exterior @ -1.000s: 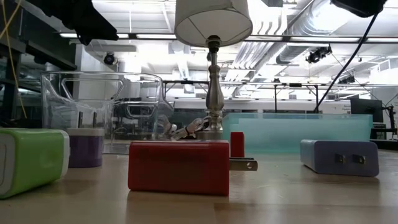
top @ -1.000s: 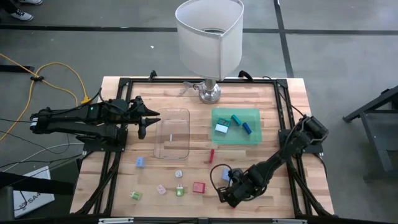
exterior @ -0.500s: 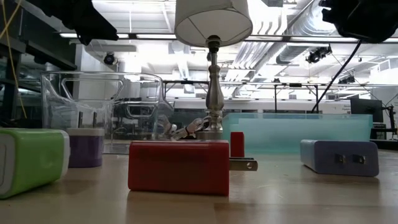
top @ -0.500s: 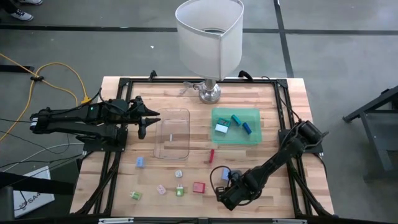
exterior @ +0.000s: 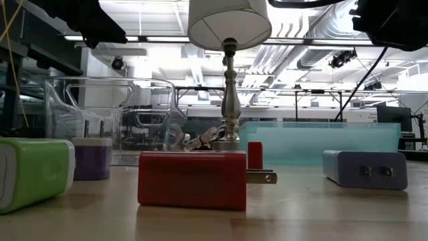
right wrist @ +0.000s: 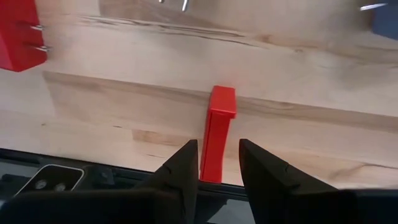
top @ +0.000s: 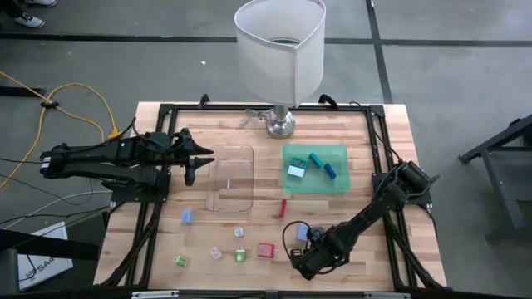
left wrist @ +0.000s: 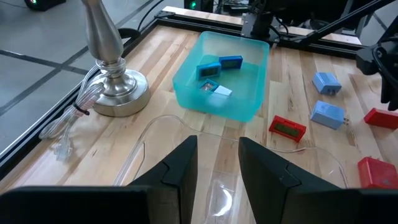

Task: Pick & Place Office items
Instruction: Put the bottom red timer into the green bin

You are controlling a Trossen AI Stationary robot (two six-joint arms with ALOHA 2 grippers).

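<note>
Nearing a small red stick (right wrist: 219, 118), the right gripper (right wrist: 217, 144) has its two dark fingers partly open, with nothing held between them. It hangs over the table's near edge, just beside a red plug adapter (top: 265, 249). The left gripper (left wrist: 217, 143) waits over the end of the clear plastic tray (top: 208, 178), fingers slightly parted with nothing between them. More pieces lie loose on the wood, and several blue ones sit in the green tray (top: 316, 189). The stick looks light, stiff and smooth, likely hard plastic, so it could twist or slip; pinching its long flat sides near the middle seems safest
</note>
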